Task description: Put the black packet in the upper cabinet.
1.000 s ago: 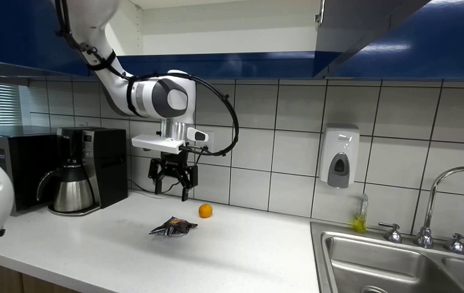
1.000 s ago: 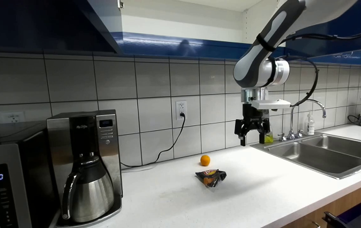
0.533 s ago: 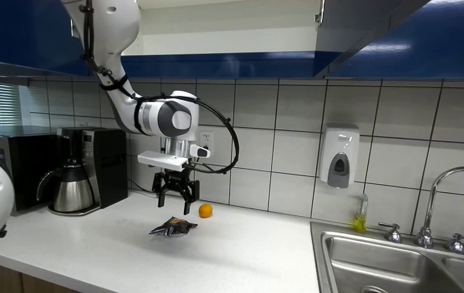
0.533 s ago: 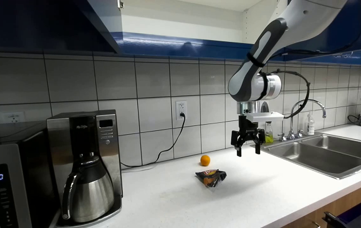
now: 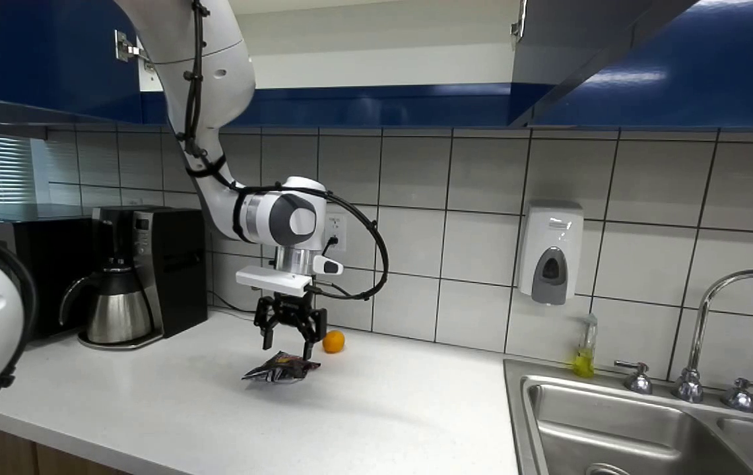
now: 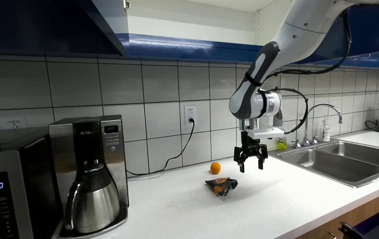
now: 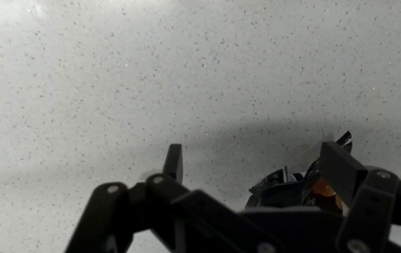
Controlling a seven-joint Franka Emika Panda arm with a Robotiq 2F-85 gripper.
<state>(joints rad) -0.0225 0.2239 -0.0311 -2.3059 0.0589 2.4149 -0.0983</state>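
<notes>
The cabinet (image 6: 192,25) already stands open, but the packet (image 6: 222,186) lies ungrasped on the counter (image 6: 162,212) — the gripper (image 6: 251,167), fingers (image 7: 174,161) spread and holding nothing, hangs near it — so gripping, lifting and stowing all seem left to do.

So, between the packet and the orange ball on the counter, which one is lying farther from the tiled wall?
The crumpled black packet: in both exterior views it lies nearer the front edge, whereas the orange ball sits closer to the tiles.
</notes>
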